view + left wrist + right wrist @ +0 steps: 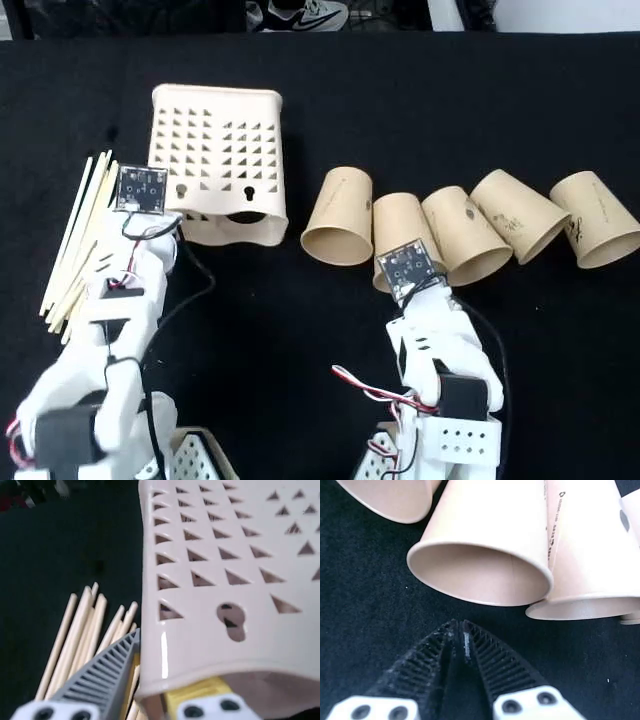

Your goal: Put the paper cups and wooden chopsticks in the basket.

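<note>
Left tool (167, 665) clamps the basket (217, 150) rim, likely turning it upright; it's still on its side, mouth toward the arms; chopsticks (75, 240) lie just beside. Right tool (458, 626), closed and empty, sits at a tipped cup (480, 545) mouth, probably waiting.

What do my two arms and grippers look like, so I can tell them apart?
The left arm and right arm are both white plastic with black motors and thin red, black and white wires; each wrist carries a dark square board. The left gripper has one grey ribbed finger and one yellow; the right gripper has two black ribbed fingers on white mounts.
</note>
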